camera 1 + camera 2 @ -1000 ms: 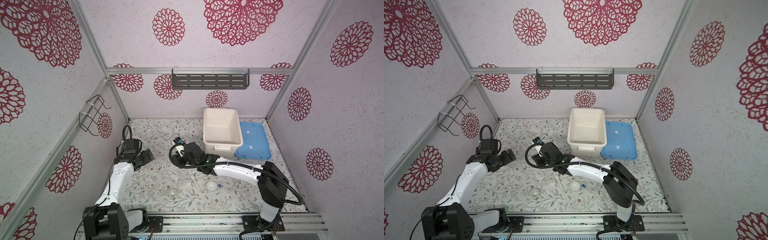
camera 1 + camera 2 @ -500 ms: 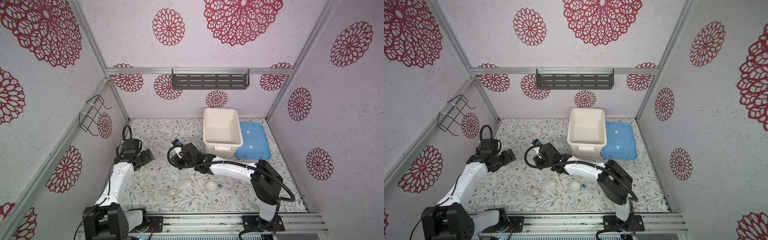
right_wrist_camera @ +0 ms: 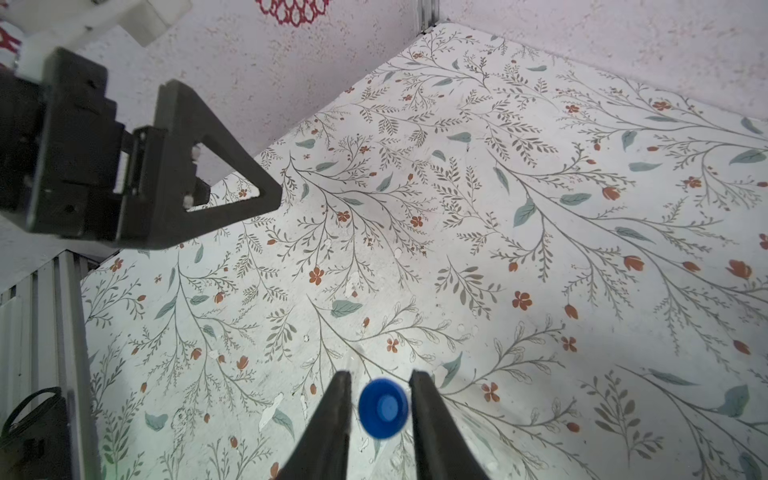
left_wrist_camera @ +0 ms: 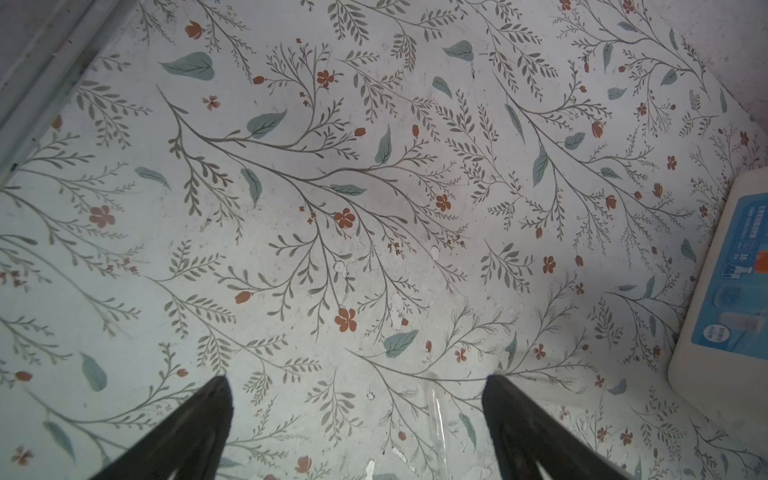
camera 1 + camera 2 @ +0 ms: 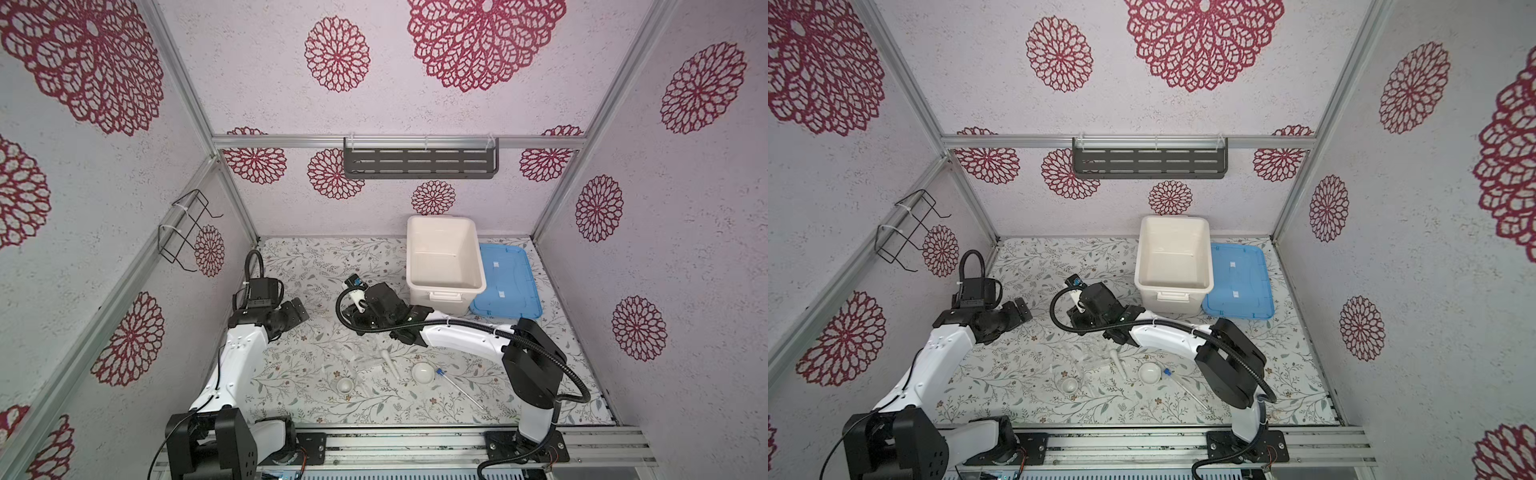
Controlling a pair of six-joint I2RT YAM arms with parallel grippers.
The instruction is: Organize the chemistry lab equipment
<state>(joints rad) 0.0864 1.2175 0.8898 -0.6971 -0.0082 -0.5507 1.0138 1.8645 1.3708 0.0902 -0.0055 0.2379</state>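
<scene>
A blue cap (image 3: 383,408) of a slim clear tube faces the right wrist camera end-on, between the fingers of my right gripper (image 3: 379,372). The jaws stand close on either side of it; whether they press on it is unclear. In both top views that gripper hangs over the table's middle, above the clear stand (image 5: 358,353). A second tube (image 5: 457,386) lies beside the white bowl (image 5: 423,371), with the pestle (image 5: 390,362) and small dish (image 5: 344,386) to its left. My left gripper (image 4: 357,380) hovers open and empty at the left.
The white tub (image 5: 440,249) stands at the back right, and its blue lid (image 5: 505,282) lies flat beside it. The tub's labelled wall (image 4: 731,282) shows in the left wrist view. A grey shelf (image 5: 419,162) and a wire rack (image 5: 187,228) hang on the walls.
My right wrist has shifted a little to the left over the table's middle. The left arm has not moved.
</scene>
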